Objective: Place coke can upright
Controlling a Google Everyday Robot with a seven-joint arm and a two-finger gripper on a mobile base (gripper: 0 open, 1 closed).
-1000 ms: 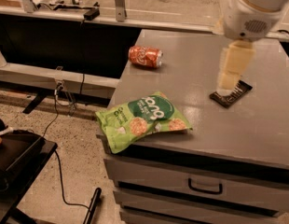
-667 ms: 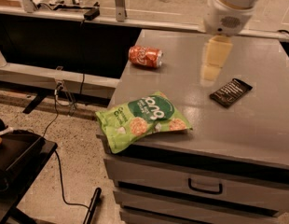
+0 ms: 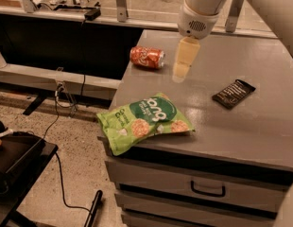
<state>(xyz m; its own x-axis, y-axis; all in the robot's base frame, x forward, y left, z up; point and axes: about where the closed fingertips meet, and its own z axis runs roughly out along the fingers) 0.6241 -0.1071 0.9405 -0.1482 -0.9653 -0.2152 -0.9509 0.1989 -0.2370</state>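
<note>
Coke can (image 3: 147,57) lies on its side on the desk (image 3: 241,136). Gripper (image 3: 179,74) hangs just beside the can, apparently clear of the surface; spread or pressed together, I cannot tell. Green chip bag (image 3: 144,122) lies in front of the can.

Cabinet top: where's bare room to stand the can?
Bare: between bag and bar, down to the front edge; also behind the bar. Tight: far-left edge, can lying sideways, gripper hovering just right of it.
</note>
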